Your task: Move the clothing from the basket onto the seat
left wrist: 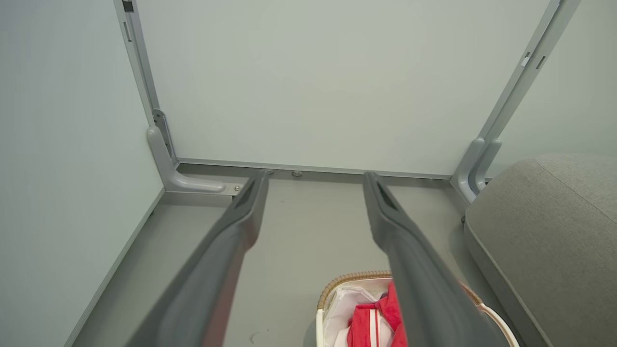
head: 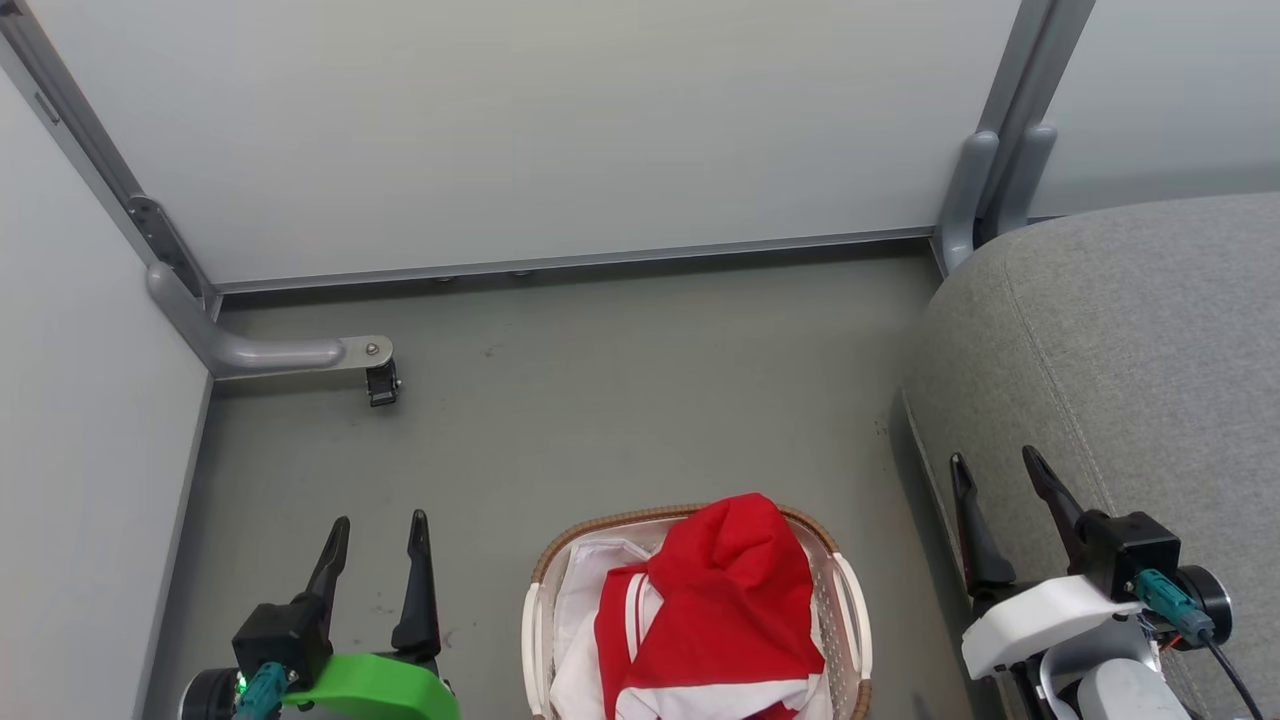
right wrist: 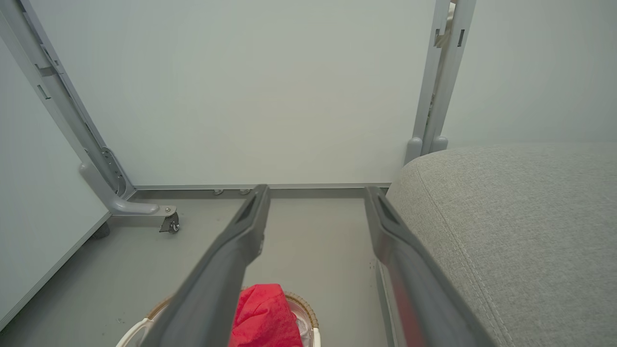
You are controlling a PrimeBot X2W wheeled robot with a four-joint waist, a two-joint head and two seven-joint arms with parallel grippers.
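Note:
The white perforated basket (head: 851, 610) with a brown woven rim stands on the grey floor at the bottom middle of the head view. Red clothing (head: 735, 590) with white stripe trim is heaped inside it, over a white lining. The grey seat (head: 1130, 330) fills the right side. My left gripper (head: 380, 525) hangs open left of the basket, holding nothing. My right gripper (head: 995, 465) is open beside the seat's front edge, empty too. In the left wrist view the basket (left wrist: 347, 282) and red clothing (left wrist: 381, 313) lie low between the fingers (left wrist: 231, 241). The right wrist view shows the red clothing (right wrist: 265, 313) and seat (right wrist: 520, 217).
Pale partition panels on grey metal posts close off the back and left. A grey support foot with a small black caster (head: 381, 382) juts onto the floor at the left. Bare grey floor (head: 620, 400) lies between the basket and the back panel.

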